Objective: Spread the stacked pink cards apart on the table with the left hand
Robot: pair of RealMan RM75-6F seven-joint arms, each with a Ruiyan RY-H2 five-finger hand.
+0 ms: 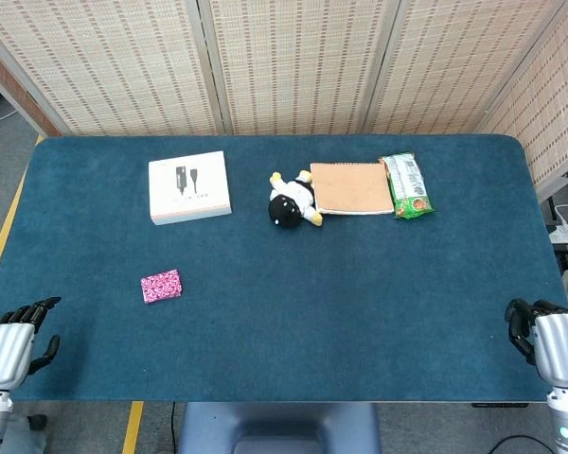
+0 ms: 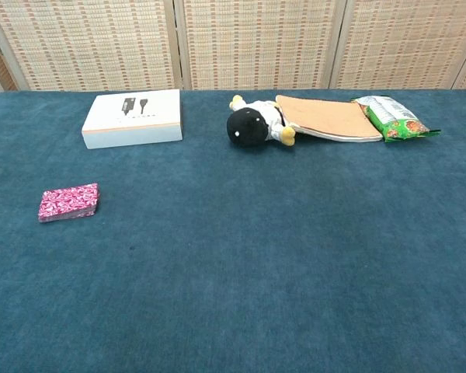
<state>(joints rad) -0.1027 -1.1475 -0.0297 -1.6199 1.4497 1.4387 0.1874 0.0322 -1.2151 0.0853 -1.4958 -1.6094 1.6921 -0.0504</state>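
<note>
One small stack of pink patterned cards [image 1: 161,286] [image 2: 68,202] lies flat on the dark teal felt-covered table [image 1: 341,303] [image 2: 279,264], toward its left side and nearer the front edge than the back; the cards sit squared up on one another, untouched, with bare felt all around them.

Nearest to them is the robot's left hand [image 1: 19,336], silver-backed with black fingers, held above the front left corner of the table, well apart from the stack. Its fingers are spread a little, loosely curved, and nothing is in them. Its right hand [image 1: 541,333] sits at the opposite front corner, fingers curled shut above the table and holding nothing (the chest view shows neither hand).

Farther back from the cards, on the same left side, a flat white rectangular box [image 1: 189,187] [image 2: 133,117] with a printed cable picture on its lid lies on the felt. Toward the middle of the far edge a small black-and-white plush toy [image 1: 292,201] [image 2: 255,123] with yellow feet lies touching the left end of a tan spiral-bound notebook [image 1: 351,188] [image 2: 329,117], and a green snack packet [image 1: 406,186] [image 2: 394,117] lies just beside the notebook's right edge. Behind the table stands a woven bamboo folding screen [image 1: 293,57] [image 2: 256,39].
</note>
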